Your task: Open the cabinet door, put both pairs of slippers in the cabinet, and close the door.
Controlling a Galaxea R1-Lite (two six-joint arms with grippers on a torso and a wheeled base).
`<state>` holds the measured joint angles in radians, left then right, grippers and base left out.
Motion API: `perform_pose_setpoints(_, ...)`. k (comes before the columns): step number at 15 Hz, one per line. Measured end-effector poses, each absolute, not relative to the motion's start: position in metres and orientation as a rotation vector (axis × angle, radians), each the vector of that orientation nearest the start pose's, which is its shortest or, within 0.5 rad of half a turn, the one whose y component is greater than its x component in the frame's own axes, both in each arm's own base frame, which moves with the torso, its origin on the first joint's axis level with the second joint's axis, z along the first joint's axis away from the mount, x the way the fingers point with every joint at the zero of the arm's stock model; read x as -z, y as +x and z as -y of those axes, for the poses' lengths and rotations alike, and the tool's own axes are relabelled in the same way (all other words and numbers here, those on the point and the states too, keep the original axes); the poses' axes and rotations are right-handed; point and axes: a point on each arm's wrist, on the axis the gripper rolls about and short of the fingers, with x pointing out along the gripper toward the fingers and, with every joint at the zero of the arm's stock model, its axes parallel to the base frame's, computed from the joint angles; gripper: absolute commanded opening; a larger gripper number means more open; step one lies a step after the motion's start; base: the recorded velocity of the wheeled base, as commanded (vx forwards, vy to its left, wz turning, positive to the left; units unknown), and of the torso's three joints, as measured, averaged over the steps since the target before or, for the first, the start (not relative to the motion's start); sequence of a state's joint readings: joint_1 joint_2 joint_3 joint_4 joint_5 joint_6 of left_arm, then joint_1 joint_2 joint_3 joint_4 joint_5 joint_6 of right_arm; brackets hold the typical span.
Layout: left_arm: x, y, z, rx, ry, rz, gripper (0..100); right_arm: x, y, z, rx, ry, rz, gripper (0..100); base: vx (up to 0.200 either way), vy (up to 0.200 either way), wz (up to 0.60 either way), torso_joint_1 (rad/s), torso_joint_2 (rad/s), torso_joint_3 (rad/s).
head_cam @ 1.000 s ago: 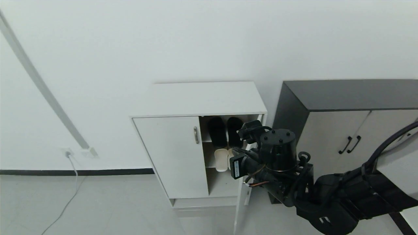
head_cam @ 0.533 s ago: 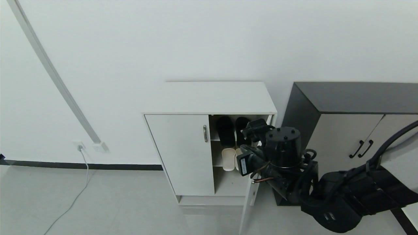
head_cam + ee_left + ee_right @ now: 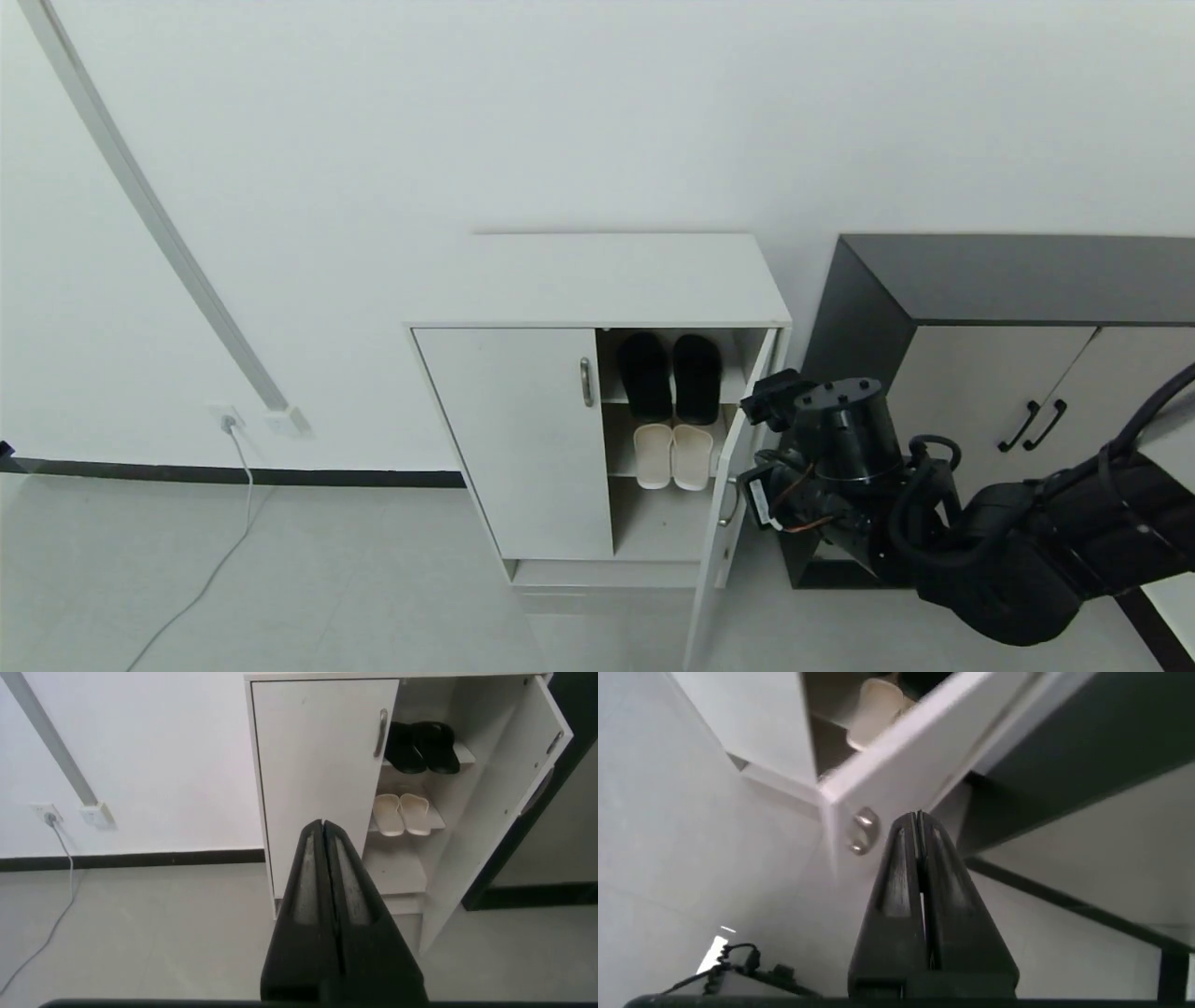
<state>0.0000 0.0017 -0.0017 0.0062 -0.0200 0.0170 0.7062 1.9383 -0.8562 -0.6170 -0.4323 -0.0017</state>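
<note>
The white cabinet (image 3: 616,280) stands against the wall with its left door (image 3: 513,439) closed and its right door (image 3: 733,495) swung open. Black slippers (image 3: 670,373) lie on the top shelf and cream slippers (image 3: 672,455) on the shelf below. My right gripper (image 3: 752,495) is shut and empty. It sits on the outer side of the open door, close to the door's handle (image 3: 864,831). My left gripper (image 3: 322,826) is shut and empty, held back from the cabinet over the floor; past it lie the black slippers (image 3: 422,747) and the cream slippers (image 3: 406,814).
A dark cabinet (image 3: 1008,280) with two pale doors stands right beside the white one, just behind my right arm. A wall socket with a hanging cable (image 3: 229,425) is at the left. Bare floor (image 3: 280,579) stretches in front and to the left.
My right arm has drawn out of the cabinet opening and moved right, to the outer side of the open door. Both cream slippers now show. The camera shifted early on.
</note>
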Motion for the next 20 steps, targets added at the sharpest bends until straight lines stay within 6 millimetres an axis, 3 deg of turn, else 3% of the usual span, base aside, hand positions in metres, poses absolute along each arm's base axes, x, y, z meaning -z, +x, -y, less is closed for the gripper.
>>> perform_pose_setpoints(10,-0.075,-0.023,0.0,0.02,0.017,-0.006,0,-0.077,0.305,-0.237,-0.262,-0.22,-0.364,0,0.0,0.0,0.0,0.0,0.0,0.0)
perform_pose_setpoints(15,-0.075,-0.023,0.0,0.019,0.017,-0.006,0,-0.076,0.326,-0.263,-0.298,-0.021,-0.282,0,0.0,0.0,0.0,0.0,0.0,0.0)
perform_pose_setpoints(20,-0.075,-0.023,0.0,0.019,0.015,-0.005,0,-0.077,0.316,-0.261,-0.374,0.015,-0.254,0,0.0,0.0,0.0,0.0,0.0,0.0)
